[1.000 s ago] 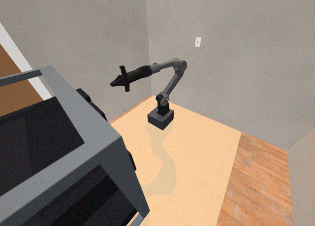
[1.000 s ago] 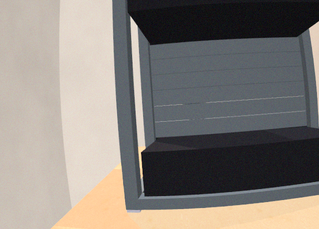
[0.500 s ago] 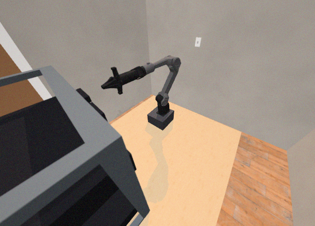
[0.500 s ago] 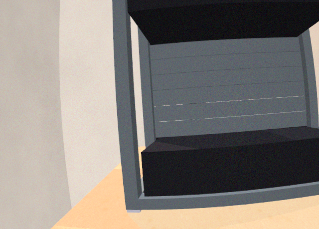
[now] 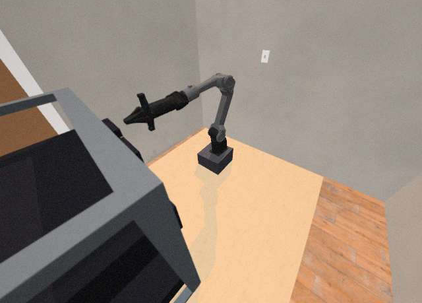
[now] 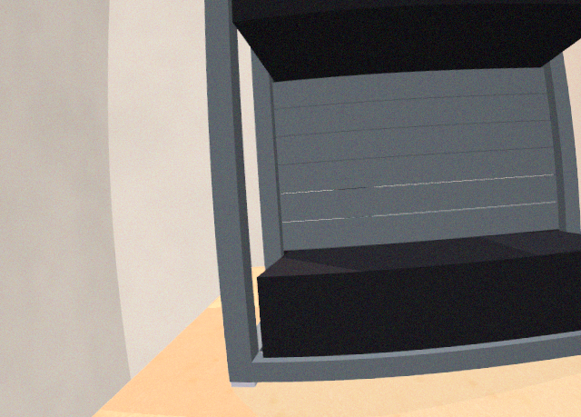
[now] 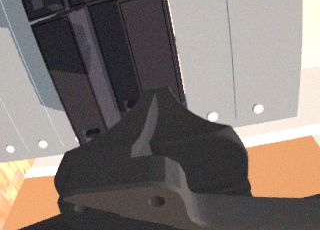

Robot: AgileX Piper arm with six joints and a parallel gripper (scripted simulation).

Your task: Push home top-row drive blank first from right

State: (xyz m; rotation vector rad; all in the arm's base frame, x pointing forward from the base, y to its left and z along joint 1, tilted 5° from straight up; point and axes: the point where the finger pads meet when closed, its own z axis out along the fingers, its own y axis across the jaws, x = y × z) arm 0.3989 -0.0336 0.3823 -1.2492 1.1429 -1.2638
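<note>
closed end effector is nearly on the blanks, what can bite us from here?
1. Wrong blank: in the wrist view the shut end effector hides part of the tightly packed drive blanks, so the tip could land on a neighbour.
2. Rack shift: the arm reaches far out toward the rack; a hard or off-axis push could nudge or lean it.
</note>
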